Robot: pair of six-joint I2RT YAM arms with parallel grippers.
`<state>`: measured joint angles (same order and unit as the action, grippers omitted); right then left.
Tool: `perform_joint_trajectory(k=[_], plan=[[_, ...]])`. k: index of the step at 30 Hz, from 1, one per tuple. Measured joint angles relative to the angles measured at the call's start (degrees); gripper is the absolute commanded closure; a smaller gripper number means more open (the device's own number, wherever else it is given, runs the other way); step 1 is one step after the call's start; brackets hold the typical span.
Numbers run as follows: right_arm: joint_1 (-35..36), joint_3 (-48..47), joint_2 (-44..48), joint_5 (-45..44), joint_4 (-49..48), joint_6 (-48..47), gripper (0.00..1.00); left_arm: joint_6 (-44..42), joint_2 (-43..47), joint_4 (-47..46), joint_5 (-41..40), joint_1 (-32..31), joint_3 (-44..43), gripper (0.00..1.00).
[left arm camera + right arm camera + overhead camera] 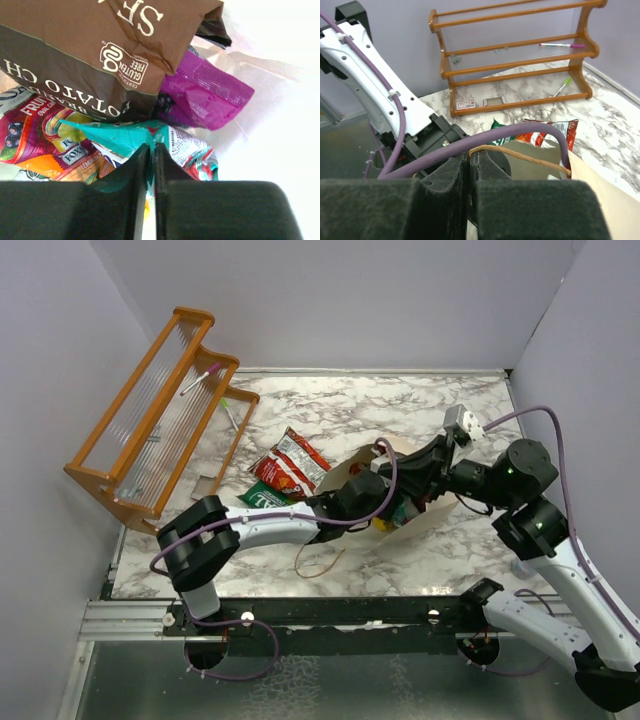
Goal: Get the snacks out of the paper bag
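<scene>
- Top view: the paper bag [425, 518] lies on its side on the marble table [400, 410]. The left arm [270, 525] reaches into the bag's mouth and the right arm [520, 475] comes over the bag from the opposite side; neither arm's fingers can be made out here. A red packet [297, 462] and a green packet [262, 498] lie just outside the bag's mouth, between the bag and the orange rack [150, 410]
- Left wrist view: inside the bag, the left gripper [151, 152] is almost closed, its jaws pinching the edge of a teal packet [130, 135]. Deeper in the bag sit a brown potato chip bag [90, 55], a magenta packet [205, 92] and a colourful fruit snack packet [40, 142]
- Right wrist view: the right gripper [470, 162] is closed on the bag's brown cord handle [520, 154], at the rim of the bag's mouth
</scene>
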<state>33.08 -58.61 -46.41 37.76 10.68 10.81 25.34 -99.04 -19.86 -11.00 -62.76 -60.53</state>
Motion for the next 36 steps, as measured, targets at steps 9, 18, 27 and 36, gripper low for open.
perform_joint_trajectory(k=[9,18,27,36], plan=[[0.0,3.5,5.9,-6.9,-0.4,-0.7,0.98,-0.9,15.3,11.3,2.6,0.0,1.9,1.0],[0.0,8.3,11.3,-17.1,-1.7,-0.2,0.98,-5.0,33.7,17.9,2.4,0.0,1.8,1.0],[0.0,10.3,13.1,-28.2,-1.7,0.2,0.98,-11.4,48.9,27.5,0.2,0.0,0.0,1.0],[0.0,10.2,15.1,-36.3,-0.4,-1.8,0.98,-16.7,58.3,36.3,-12.3,0.0,-9.1,1.0]])
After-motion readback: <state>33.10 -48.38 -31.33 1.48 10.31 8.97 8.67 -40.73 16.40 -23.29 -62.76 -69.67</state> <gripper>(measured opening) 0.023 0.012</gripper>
